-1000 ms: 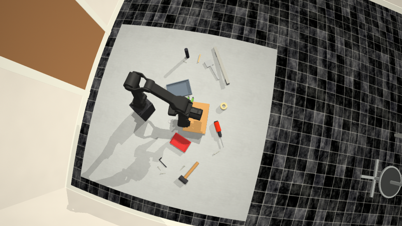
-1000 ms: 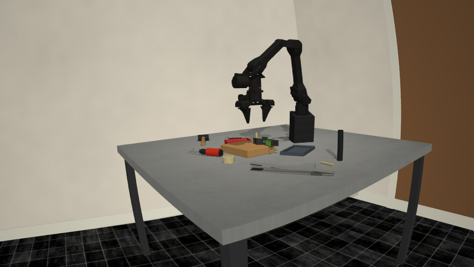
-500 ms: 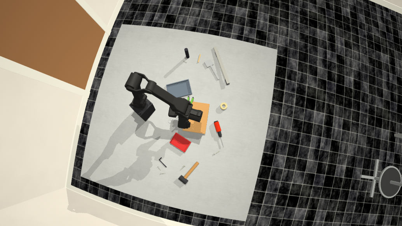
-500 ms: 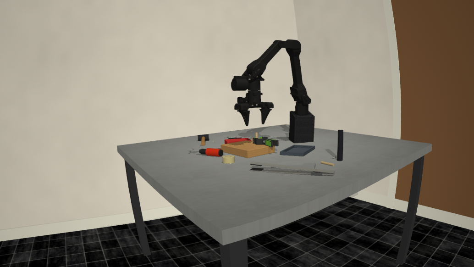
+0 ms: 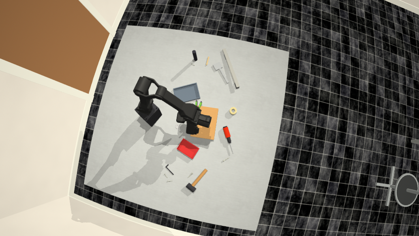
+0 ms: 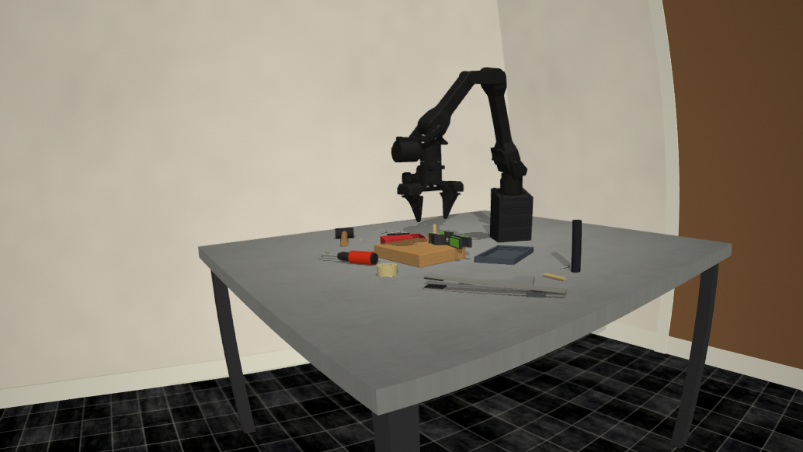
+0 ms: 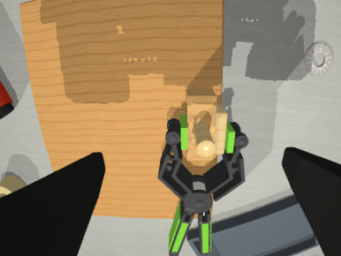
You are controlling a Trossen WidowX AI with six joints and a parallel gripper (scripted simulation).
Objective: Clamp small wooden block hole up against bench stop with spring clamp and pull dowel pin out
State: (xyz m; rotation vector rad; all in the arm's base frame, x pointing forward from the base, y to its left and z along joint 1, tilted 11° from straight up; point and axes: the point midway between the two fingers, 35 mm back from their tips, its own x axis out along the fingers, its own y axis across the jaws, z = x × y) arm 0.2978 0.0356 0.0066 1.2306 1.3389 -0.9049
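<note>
top: looks steeply down from high up; the whole table (image 5: 249, 175) (image 6: 477, 336) (image 7: 132, 238) fits, with floor (image 5: 337, 87) (image 6: 314, 404) at 3 o'clock.
exterior: set well back beyond the table's corner at 1 to 2 o'clock in the top view, a little above the tabletop, facing toward 7 to 8 o'clock there; near corner at 6 o'clock.
wrist: nearest; peers down past the gripper (image 5: 191, 129) (image 6: 432, 220) (image 7: 194, 154) at the board (image 5: 212, 123) (image 6: 418, 255) (image 7: 110, 132), its 12 o'clock roughly the top view's 6.
board and clamp (image 5: 200, 104) (image 6: 456, 241) (image 7: 199, 203): shared by top and wrist, exterior too.
</note>
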